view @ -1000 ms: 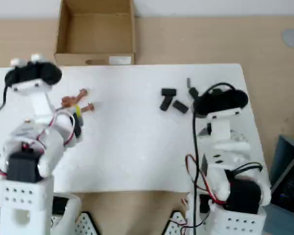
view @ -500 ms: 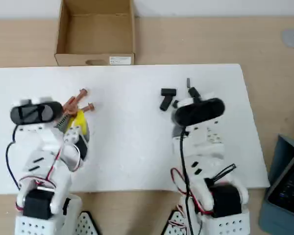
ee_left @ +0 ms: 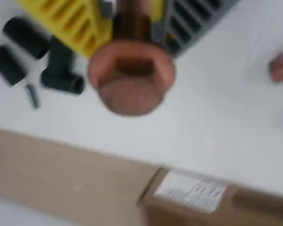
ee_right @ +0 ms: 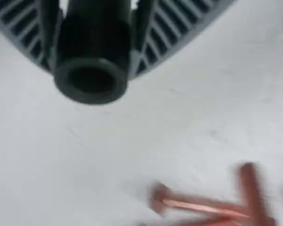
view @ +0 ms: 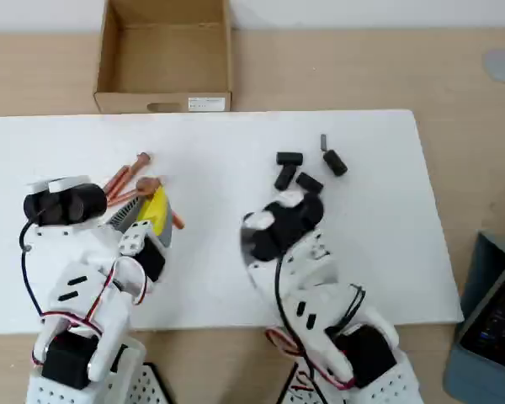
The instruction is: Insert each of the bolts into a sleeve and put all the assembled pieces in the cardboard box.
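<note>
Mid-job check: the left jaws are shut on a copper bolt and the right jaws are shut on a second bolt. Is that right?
Not quite. The right jaws are shut on a black sleeve, not a second bolt; the right wrist view shows its hollow end. The left jaws do hold a copper bolt.

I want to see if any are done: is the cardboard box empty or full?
Empty. From above, the cardboard box has a bare brown floor; nothing lies inside it.
</note>
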